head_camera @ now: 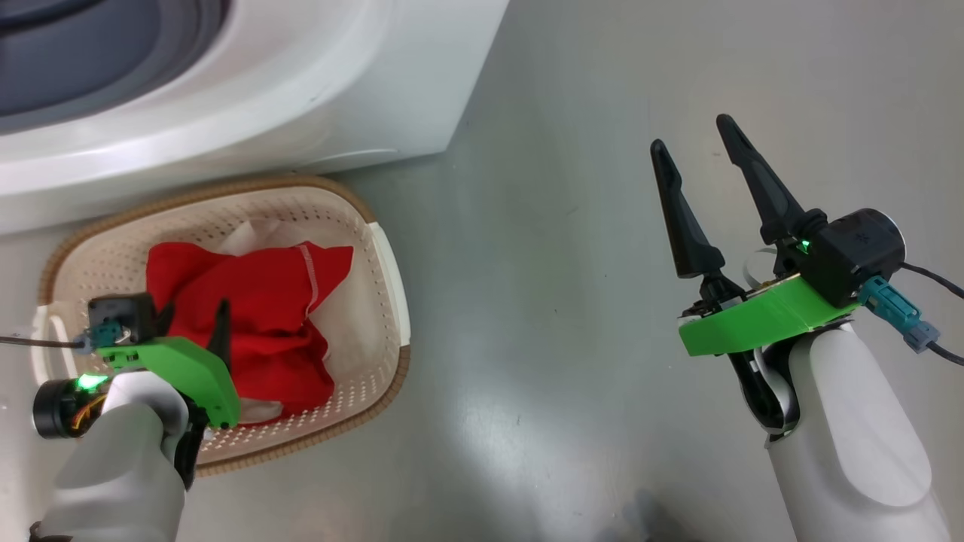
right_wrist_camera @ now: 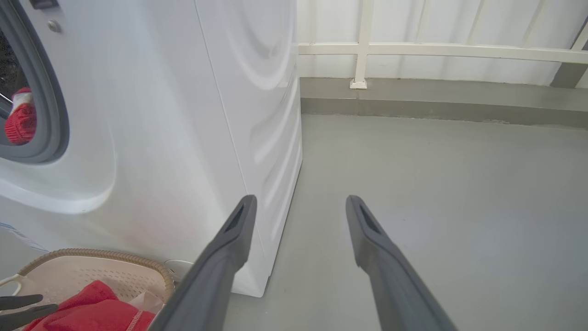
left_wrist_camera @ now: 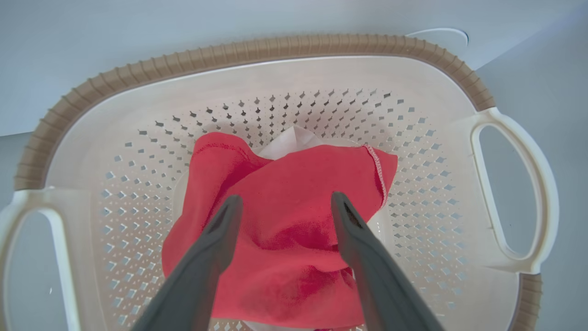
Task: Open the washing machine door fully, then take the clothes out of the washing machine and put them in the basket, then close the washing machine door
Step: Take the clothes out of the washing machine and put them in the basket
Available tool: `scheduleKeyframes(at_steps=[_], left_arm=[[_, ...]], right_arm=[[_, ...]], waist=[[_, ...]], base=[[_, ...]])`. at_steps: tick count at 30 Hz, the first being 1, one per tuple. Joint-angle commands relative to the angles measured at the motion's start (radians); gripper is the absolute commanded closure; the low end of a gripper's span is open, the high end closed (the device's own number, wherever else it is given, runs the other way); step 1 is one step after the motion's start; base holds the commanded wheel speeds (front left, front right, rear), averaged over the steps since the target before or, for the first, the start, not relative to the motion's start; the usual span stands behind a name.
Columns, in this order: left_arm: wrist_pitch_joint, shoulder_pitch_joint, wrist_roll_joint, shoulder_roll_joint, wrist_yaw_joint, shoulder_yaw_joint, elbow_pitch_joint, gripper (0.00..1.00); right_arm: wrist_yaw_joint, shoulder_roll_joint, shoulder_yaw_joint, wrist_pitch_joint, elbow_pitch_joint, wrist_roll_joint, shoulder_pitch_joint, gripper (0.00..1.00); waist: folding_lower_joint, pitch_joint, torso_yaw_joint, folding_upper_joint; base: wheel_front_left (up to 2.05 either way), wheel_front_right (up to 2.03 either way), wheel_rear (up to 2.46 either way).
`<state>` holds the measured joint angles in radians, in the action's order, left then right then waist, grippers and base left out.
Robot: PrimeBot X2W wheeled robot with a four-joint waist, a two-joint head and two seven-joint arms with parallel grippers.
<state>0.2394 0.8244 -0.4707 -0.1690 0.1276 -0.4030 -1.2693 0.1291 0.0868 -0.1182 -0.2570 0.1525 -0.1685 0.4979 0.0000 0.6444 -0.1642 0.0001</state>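
A red garment [head_camera: 256,316] lies crumpled in the cream basket [head_camera: 376,248], which stands on the floor against the white washing machine [head_camera: 301,83]. My left gripper [head_camera: 194,312] hangs just over the garment [left_wrist_camera: 285,174]. Its fingers stand apart, open, gripping nothing [left_wrist_camera: 285,197]. My right gripper [head_camera: 691,132] is open and empty over bare floor to the right [right_wrist_camera: 299,200]. In the right wrist view another piece of the red clothes [right_wrist_camera: 20,119] rests inside the machine's opening, behind the grey gasket [right_wrist_camera: 55,115]. The washing machine door is out of view.
Grey floor [head_camera: 565,339] stretches to the right of the machine and basket. A white railing [right_wrist_camera: 363,50] and a low grey kerb [right_wrist_camera: 436,99] close off the far side. White cloth [left_wrist_camera: 289,140] peeks from under the garment in the basket.
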Motion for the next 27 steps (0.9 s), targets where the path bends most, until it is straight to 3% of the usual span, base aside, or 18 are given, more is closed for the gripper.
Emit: scheduleKeyframes(at_steps=[1, 7, 12, 27], left_arm=[[0.014, -0.029, -0.014, -0.034, 0.003, 0.013, 0.015, 0.0], [0.021, -0.047, -0.055, -0.044, 0.003, 0.021, 0.061, 0.0], [0.022, -0.081, -0.056, -0.066, 0.003, 0.08, 0.182, 0.0], [0.022, -0.33, 0.125, -0.031, -0.014, 0.341, 0.601, 0.0]], right_arm=[[0.002, -0.001, -0.018, -0.005, -0.02, 0.008, -0.025, 0.0], [0.002, 0.013, -0.019, -0.005, -0.016, 0.006, -0.047, 0.0], [0.002, 0.025, -0.016, -0.005, -0.01, 0.006, -0.066, 0.0], [0.002, 0.068, -0.014, -0.005, 0.025, -0.014, -0.159, 0.0]], waist=[[0.0, -0.023, 0.014, -0.0001], [0.0, -0.059, 0.035, -0.0001], [0.0, -0.102, 0.058, -0.0001], [0.0, -0.3, 0.105, -0.0001]], base=[[0.0, 0.0, 0.0], [0.0, 0.0, 0.0], [0.0, 0.0, 0.0], [0.0, 0.0, 0.0]])
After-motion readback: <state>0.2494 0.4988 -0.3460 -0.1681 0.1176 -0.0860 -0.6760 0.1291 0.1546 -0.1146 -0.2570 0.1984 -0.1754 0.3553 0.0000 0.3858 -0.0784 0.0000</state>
